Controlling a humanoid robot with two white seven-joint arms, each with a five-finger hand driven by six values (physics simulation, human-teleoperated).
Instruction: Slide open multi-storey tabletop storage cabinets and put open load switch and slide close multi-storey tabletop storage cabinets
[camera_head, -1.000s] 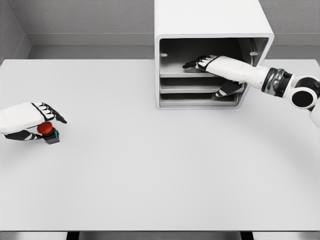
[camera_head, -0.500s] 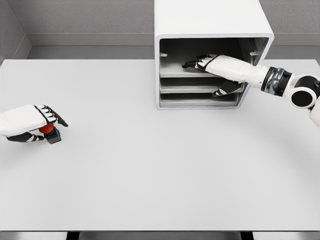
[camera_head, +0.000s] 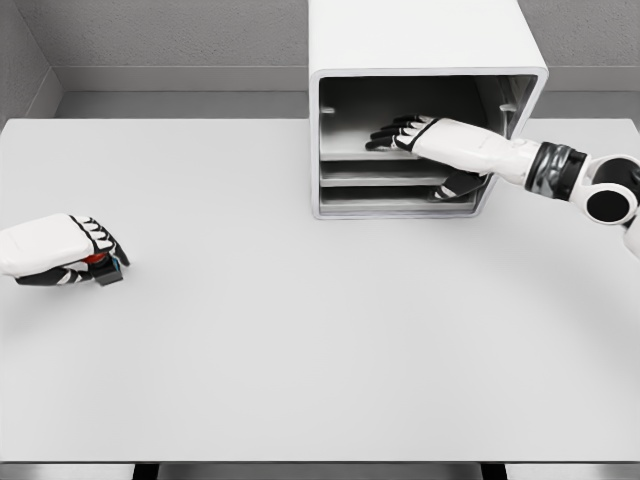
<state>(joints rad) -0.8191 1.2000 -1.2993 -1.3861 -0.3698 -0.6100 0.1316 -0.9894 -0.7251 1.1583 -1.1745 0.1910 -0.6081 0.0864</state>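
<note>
At the left edge of the frame, the left hand (camera_head: 62, 249) curls over the small red-buttoned load switch (camera_head: 103, 267) on the white table (camera_head: 300, 330); a shallow grip could drop it. Upper right, the right hand (camera_head: 405, 132), fingers spread, reaches inside the white boxy storage cabinet (camera_head: 420, 60) and may snag a shelf.

Our left hand (camera_head: 62, 250) low at the left edge, fingers curled downward, our right hand (camera_head: 420, 137) stretched forward, fingers extended, thumb dropped below
</note>
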